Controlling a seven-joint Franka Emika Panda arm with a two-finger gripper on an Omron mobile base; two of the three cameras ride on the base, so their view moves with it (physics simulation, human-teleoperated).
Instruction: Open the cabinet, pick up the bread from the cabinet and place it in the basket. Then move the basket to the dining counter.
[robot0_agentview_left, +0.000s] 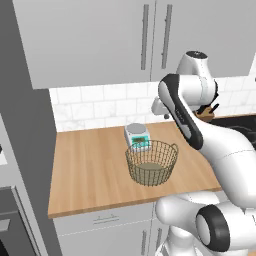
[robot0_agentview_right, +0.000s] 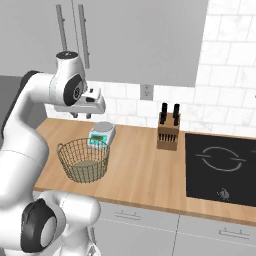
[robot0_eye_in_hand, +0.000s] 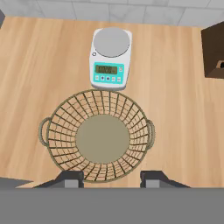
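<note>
The round wire basket (robot0_agentview_left: 151, 161) (robot0_agentview_right: 84, 160) (robot0_eye_in_hand: 98, 135) stands empty on the wood worktop, just in front of a small kitchen scale (robot0_eye_in_hand: 110, 58). My gripper (robot0_agentview_left: 164, 117) (robot0_agentview_right: 82, 115) (robot0_eye_in_hand: 111, 179) hangs above the basket and points straight down at it. It is open, with nothing between its fingertips (robot0_eye_in_hand: 70, 179). Above the worktop, the grey wall cabinet (robot0_agentview_left: 175, 30) (robot0_agentview_right: 125, 40) is closed, its long silver bar handles (robot0_agentview_left: 166, 36) side by side. The bread is hidden. The dining counter is out of view.
A knife block (robot0_agentview_right: 168, 131) (robot0_eye_in_hand: 214, 50) stands right of the scale, and a black cooktop (robot0_agentview_right: 222, 167) lies further right. White tiles back the worktop (robot0_agentview_left: 90, 170). A tall grey unit with an oven (robot0_agentview_left: 15, 210) borders it on the left.
</note>
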